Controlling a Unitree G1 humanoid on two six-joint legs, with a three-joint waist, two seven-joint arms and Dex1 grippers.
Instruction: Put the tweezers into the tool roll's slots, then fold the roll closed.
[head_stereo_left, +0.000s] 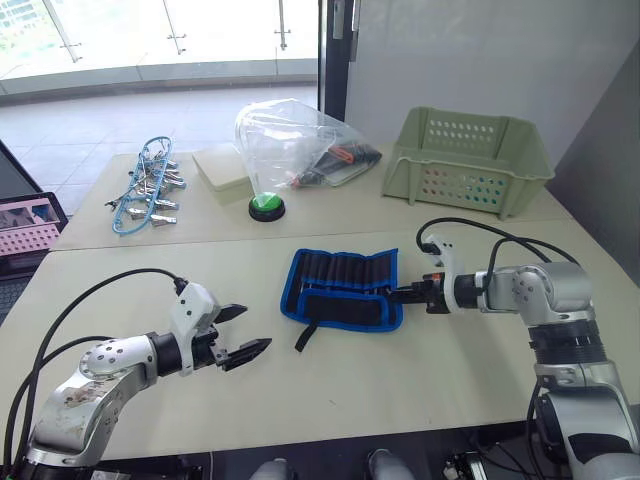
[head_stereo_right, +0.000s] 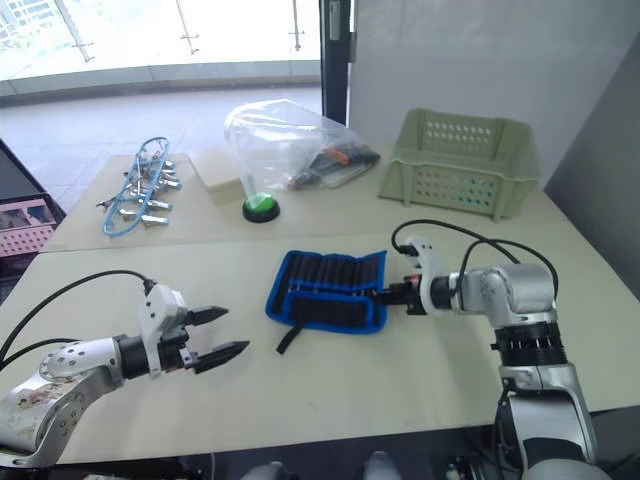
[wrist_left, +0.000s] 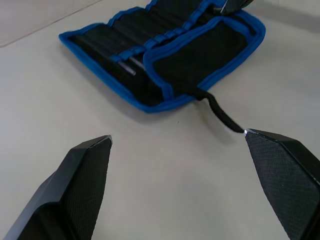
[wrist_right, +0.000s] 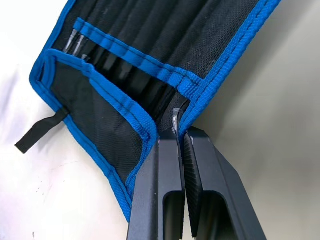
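left claw (head_stereo_left: 244, 334) fingers spread wide | right claw (head_stereo_left: 408, 294) fingers pressed together

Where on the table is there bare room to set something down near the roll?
Bare tabletop lies between the left gripper and the tool roll, and along the near edge in front of the roll. The roll's right edge is taken by the right gripper. The far side is crowded: clear bag, green button, basket, clamps.
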